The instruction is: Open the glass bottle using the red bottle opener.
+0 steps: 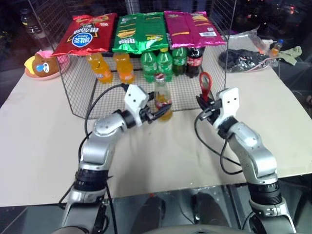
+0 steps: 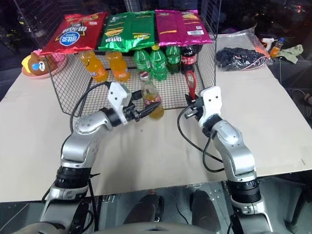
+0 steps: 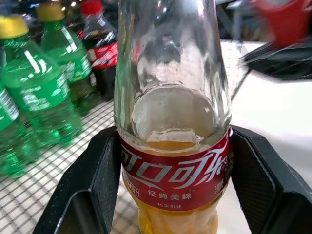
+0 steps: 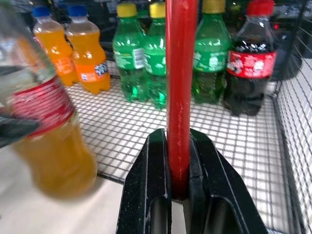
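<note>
1. The left gripper [image 1: 157, 113] has its jaws clamped on the glass bottle [image 1: 163, 98] at the label, held tilted over the surface [image 1: 39, 141] just in front of the wire rack [image 1: 78, 92].
2. The bottle's base is cut off in the left wrist view; its cap is hard to make out.
3. The right gripper [image 4: 179, 161] has its jaws together on the red bottle opener [image 1: 205, 84], upright; its handle end is hidden between the jaws.

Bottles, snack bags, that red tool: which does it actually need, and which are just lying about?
Needed:
- glass bottle, held between the left fingers
- red bottle opener, pinched by the right fingers

Lying about:
- green soda bottles
- cola bottle
- crisp bags
</note>
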`<action>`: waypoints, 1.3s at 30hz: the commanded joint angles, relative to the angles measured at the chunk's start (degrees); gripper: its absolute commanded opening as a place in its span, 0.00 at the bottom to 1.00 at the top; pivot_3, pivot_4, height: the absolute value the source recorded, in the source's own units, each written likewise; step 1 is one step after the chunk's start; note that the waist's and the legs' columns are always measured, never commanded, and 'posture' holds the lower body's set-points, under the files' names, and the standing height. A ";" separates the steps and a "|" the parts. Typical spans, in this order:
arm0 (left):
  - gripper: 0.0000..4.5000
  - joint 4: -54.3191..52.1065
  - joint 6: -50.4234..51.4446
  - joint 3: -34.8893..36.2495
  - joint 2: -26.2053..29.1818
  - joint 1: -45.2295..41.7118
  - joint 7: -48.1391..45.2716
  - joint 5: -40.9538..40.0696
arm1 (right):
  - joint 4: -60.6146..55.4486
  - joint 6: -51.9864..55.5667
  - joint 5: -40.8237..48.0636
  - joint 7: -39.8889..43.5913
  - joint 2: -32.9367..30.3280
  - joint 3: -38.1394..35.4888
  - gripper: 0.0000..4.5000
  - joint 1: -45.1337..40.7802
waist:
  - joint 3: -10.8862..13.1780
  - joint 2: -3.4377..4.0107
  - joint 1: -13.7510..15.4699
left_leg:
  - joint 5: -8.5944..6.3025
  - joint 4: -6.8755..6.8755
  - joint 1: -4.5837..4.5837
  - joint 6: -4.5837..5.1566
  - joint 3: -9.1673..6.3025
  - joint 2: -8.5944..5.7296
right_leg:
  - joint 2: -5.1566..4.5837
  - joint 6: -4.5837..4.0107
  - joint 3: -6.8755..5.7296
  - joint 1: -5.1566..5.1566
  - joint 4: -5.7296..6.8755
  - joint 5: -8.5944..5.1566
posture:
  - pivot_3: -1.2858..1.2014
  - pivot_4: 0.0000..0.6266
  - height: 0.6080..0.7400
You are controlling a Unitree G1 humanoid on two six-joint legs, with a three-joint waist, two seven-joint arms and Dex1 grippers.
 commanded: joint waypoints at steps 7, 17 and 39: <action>0.59 -4.15 -3.48 0.03 1.13 6.15 1.38 0.40 | -3.57 0.20 2.27 2.70 -1.32 -0.18 0.00 -1.92 | 0.00 0.00 0.08 | 0.00 -0.02 0.03 0.00 0.05 0.02 | 0.02 0.00 0.04 0.01 0.00 0.00 | 0.52 0.24 1.00; 0.99 -4.06 -4.62 1.04 -0.79 6.96 3.83 -1.29 | -3.46 0.24 1.94 3.55 -2.29 0.24 0.00 -1.40 | -0.01 0.01 0.07 | -0.01 -0.04 0.05 0.00 0.08 0.03 | 0.01 0.00 0.07 0.00 0.00 0.00 | 0.52 0.24 1.00; 0.99 -1.03 -17.73 2.61 -5.28 7.10 1.41 -5.72 | -1.97 0.85 2.20 4.48 -2.98 0.27 0.00 -2.24 | -0.01 0.01 0.17 | -0.01 -0.06 0.07 0.01 0.14 0.04 | 0.02 0.00 0.12 0.01 -0.01 0.00 | 0.52 0.24 1.00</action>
